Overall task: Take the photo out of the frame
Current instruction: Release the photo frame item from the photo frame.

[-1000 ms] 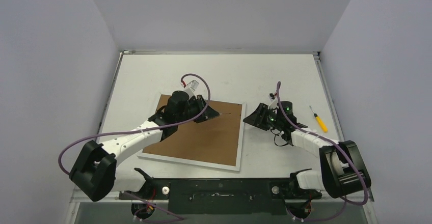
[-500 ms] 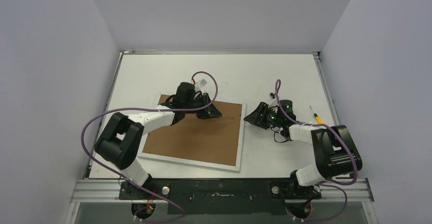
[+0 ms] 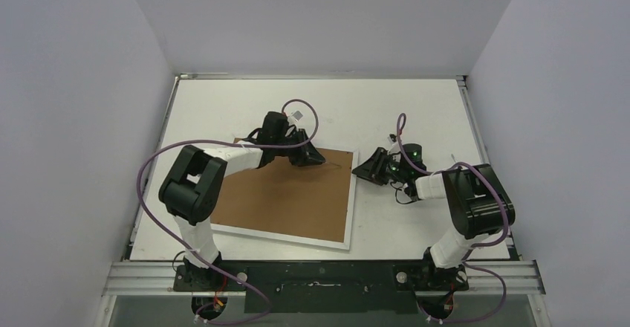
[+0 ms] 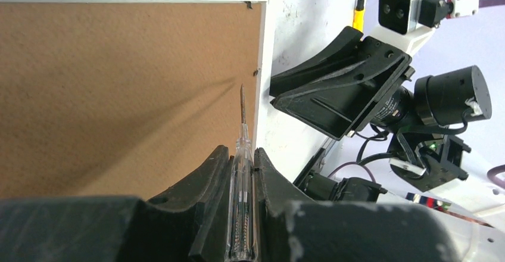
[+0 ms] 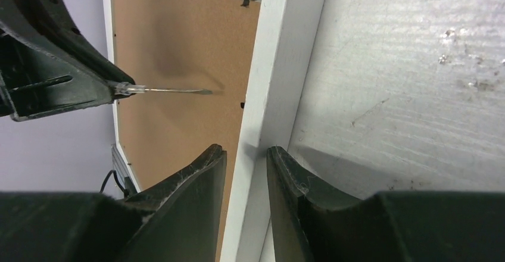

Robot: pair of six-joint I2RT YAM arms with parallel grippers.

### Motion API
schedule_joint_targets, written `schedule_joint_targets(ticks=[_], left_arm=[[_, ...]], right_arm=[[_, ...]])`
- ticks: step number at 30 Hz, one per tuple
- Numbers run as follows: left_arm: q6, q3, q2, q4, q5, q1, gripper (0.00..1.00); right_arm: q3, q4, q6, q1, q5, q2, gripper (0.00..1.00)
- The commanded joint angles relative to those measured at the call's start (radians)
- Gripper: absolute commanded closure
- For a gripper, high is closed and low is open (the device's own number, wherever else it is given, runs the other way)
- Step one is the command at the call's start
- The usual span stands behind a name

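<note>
Left gripper (image 4: pixel 241 152): my jaws clamped on one clear screwdriver (image 4: pixel 242 134). Right gripper (image 5: pixel 245 150): my jaws narrowly parted, straddling the edge of one frame (image 3: pixel 286 201), which lies back-up on the table (image 3: pixel 371 104). One yellow screwdriver (image 4: pixel 358 16) lies beyond.

Frame (image 3: pixel 286 201) flat on table (image 3: pixel 356 111), brown back up. Left gripper (image 3: pixel 315 159) over its far right corner; right gripper (image 3: pixel 359 172) just beside its right edge.

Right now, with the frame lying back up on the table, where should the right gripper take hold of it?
Its right-hand white border, pinched from above: that narrow rail fits between the jaws, while the frame lies flat and too wide. The right gripper hangs open astride it.
</note>
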Motion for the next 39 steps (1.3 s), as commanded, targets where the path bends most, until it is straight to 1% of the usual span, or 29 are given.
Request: schedule_joint_targets(ticks=[1,3,7,14,20,29,39], left_arm=[[-0.049,0.06,0.05,0.007,0.06,0.014,1.0],[-0.066,0.069,0.071,0.018,0.072,0.015,1.0],[-0.089,0.09,0.105,0.0,0.074,0.016,1.0],[-0.128,0.096,0.141,0.017,0.088,0.016,1.0],[-0.15,0.1,0.16,0.043,0.103,0.016,1.0],[-0.144,0.125,0.172,0.026,0.106,0.01,1.0],[-0.163,0.12,0.19,0.05,0.106,0.007,1.0]], right_arm=[[0.038,0.121,0.016,-0.009,-0.025,0.021,0.67],[0.039,0.129,0.023,-0.009,-0.023,0.031,0.68],[0.044,0.14,0.032,-0.011,-0.025,0.055,0.75],[0.049,0.145,0.035,-0.012,-0.025,0.071,0.82],[0.057,0.147,0.044,-0.01,-0.03,0.094,0.85],[0.07,0.137,0.042,-0.011,-0.037,0.11,0.9],[0.068,0.135,0.038,-0.008,-0.042,0.106,0.89]])
